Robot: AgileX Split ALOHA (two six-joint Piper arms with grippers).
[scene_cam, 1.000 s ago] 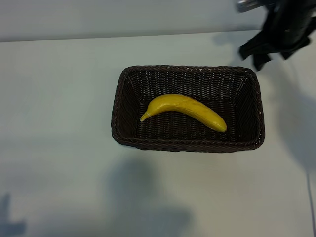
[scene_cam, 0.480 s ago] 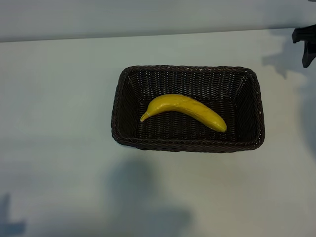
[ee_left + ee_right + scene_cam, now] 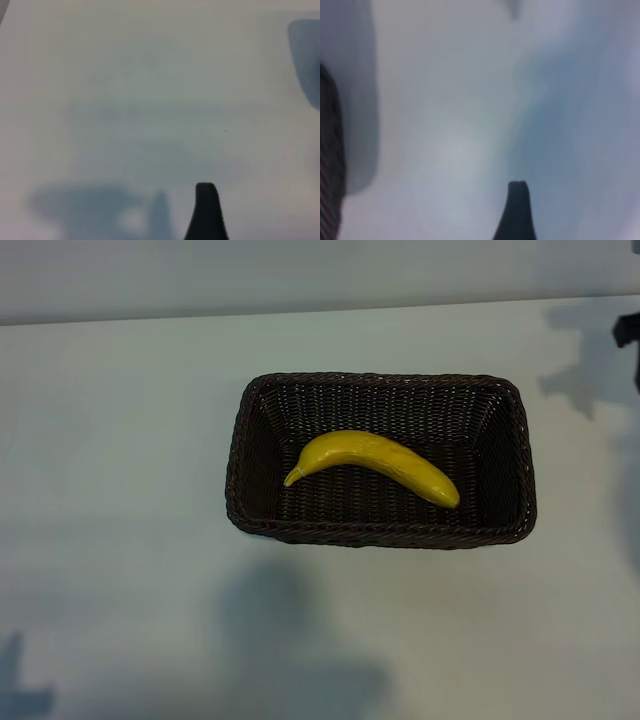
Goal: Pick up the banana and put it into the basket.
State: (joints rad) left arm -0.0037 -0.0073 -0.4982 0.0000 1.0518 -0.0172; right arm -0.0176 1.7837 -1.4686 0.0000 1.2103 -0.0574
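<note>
Banana (image 3: 375, 466) lay inside the basket (image 3: 380, 534), mid-frame on the white table (image 3: 120, 440), nothing around or over it. Right gripper (image 3: 628, 335) sat at the right edge, open, empty. Left gripper (image 3: 206, 210) open, empty, over bare table. No readable writing.

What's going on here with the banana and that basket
The banana is lying inside the dark wicker basket, on its floor, stem end toward the left side of the exterior view. Nothing is holding it. The right arm shows only as a dark sliver at the far right edge of that view, away from the basket, and its gripper is open and empty. The left gripper is open over bare table, holding nothing. The placing looks done.
</note>
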